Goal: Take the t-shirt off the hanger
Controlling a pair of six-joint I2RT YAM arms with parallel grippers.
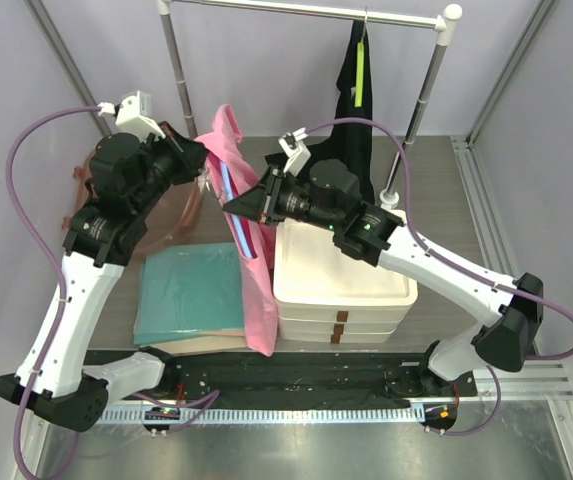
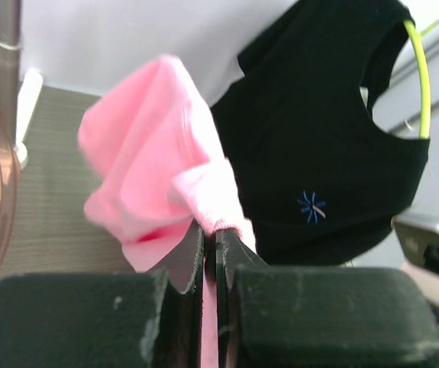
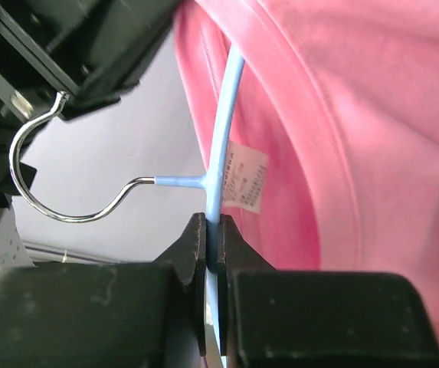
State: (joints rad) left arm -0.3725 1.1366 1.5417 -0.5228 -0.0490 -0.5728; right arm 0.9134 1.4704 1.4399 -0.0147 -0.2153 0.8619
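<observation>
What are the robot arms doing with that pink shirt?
They're trying to get it off its hanger. The left arm pinches the pink shirt in its shut jaws, and the right arm grips the hanger near its hook with shut jaws. The hanger is inside the shirt's neck, so it isn't off yet.

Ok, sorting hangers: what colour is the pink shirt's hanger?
Light blue hanger; clearest in right wrist view.
</observation>
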